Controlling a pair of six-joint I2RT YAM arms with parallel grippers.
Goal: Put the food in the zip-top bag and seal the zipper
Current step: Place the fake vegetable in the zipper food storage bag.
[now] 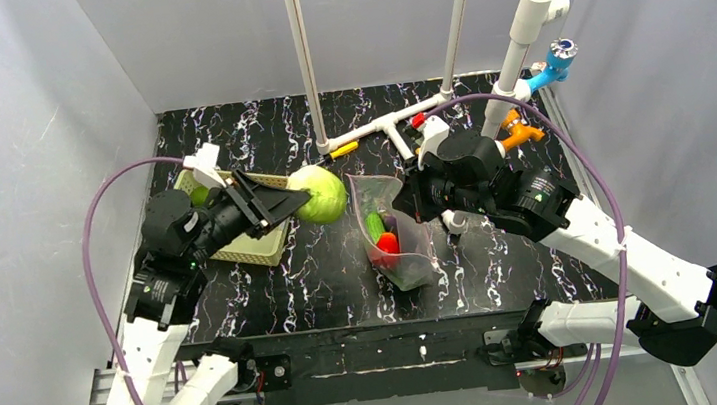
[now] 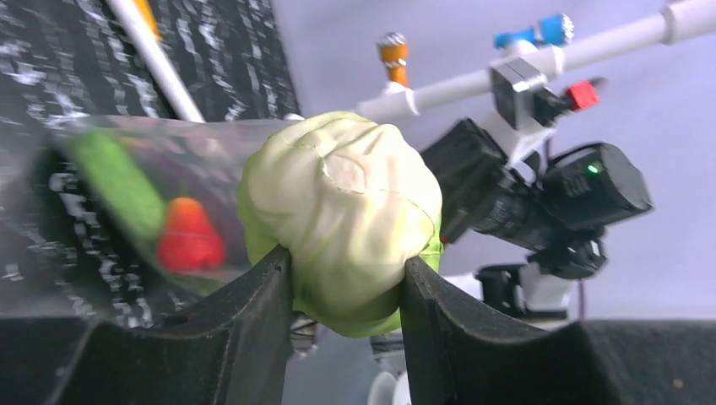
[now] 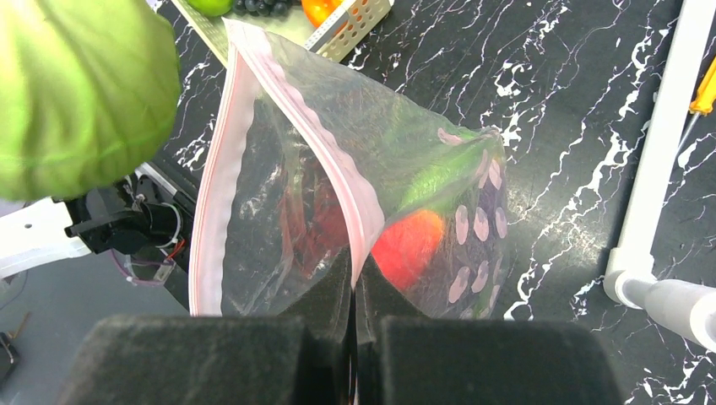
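Center of the table, slightly right: zip-top bag, clear, mouth held open and turned up and to the left. Zipper is unsealed; its two pink strips spread apart in the right wrist view. Inside the bag: a long green piece and a red piece just below it, both low in the bag. Something dark sits beside them, too blurred to name.

Right gripper is pinched closed on the bag's rim at the pink strip, fingers pressed together with the plastic between them.

Just left of the bag mouth: a leafy green ball, cabbage-like, off the table, near the opening but not in it. Left gripper is clamped on it, jaws part-way wide, one finger on each side of the ball in the left wrist view.

Further left, under the left arm: pale lattice basket on the table. It holds a green fruit, dark grapes and an orange piece, all cut off at the edge of the right wrist view.

Behind the bag: white pipe frame lying on the black marbled top.
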